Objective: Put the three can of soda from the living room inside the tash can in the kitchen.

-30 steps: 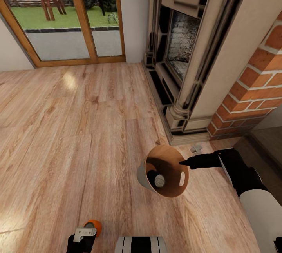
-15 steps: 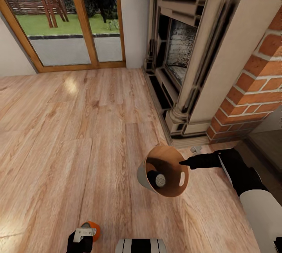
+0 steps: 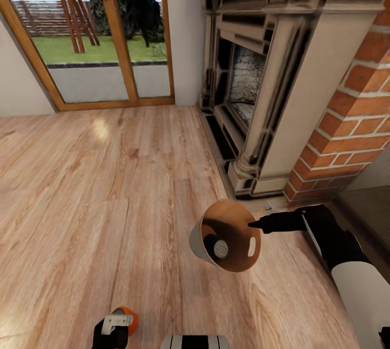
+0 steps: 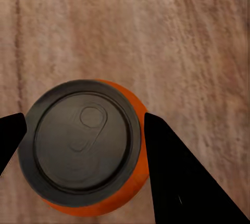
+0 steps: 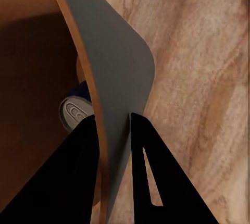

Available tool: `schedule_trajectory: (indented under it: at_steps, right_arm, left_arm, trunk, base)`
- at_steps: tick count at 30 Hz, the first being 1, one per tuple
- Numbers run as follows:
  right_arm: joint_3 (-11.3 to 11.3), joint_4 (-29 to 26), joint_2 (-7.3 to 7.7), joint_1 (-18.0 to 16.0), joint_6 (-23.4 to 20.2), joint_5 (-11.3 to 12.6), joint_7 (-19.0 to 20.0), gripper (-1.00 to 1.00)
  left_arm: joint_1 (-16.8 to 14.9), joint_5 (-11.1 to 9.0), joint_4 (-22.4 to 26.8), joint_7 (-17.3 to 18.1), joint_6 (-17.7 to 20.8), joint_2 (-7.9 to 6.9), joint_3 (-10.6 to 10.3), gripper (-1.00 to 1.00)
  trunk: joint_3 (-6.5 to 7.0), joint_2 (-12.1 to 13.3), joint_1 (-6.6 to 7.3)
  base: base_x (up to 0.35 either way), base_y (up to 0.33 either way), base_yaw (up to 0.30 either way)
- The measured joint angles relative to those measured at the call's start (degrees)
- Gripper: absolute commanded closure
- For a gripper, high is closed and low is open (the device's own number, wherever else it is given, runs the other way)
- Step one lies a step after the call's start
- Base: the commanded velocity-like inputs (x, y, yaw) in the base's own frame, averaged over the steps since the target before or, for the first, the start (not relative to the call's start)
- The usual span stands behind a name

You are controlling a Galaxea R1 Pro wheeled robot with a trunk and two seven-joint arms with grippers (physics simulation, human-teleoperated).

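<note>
Light wood floor (image 3: 81, 186) runs toward a brick fireplace (image 3: 303, 94) as our left gripper (image 3: 116, 327) clamps an orange soda can (image 4: 88, 146) across its smooth, rigid, light body. Farther out, our right gripper (image 3: 254, 224) pinches the trash can (image 3: 227, 235) by its thin, stiff rim, a dark can (image 3: 216, 247) inside.

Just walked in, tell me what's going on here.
The robot is rolling across the wood floor by the brick fireplace, carrying things in both arms. Its right gripper pinches the rim of the trash can, which hangs tilted above the floor with at least one soda can inside. Its left gripper holds an orange soda can upright by its sides.
</note>
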State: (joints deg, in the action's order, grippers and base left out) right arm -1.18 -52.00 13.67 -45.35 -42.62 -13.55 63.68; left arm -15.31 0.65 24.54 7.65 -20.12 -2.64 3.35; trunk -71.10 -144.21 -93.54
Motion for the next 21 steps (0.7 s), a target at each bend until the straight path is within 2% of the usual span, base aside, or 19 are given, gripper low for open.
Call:
schedule_trajectory:
  at_steps: [14, 18, 21]
  right_arm:
    - [0.0, 0.0, -0.02, 0.0, 0.0, 0.0, 0.0, 1.00]
    - [1.5, -1.1, 1.20, -0.5, 1.4, -2.2, 0.5, 1.00]
    - [1.8, -2.0, 1.21, -0.5, 2.8, -4.2, 0.9, 1.00]
  left_arm:
    - [0.0, 0.0, 0.0, 0.0, 0.0, 0.00, 0.0, 1.00]
    - [0.8, 0.3, -0.9, -0.5, -1.2, -0.54, 0.2, 1.00]
    - [0.8, 0.3, -0.9, -0.5, -2.0, -0.54, 0.2, 1.00]
  trunk:
    - [3.10, 0.2, 0.36]
    - [3.09, 0.2, 0.36]
    - [3.10, 0.2, 0.36]
  base:
    - [0.000, 0.000, 0.000]
    - [0.000, 0.000, 0.000]
    - [0.000, 0.000, 0.000]
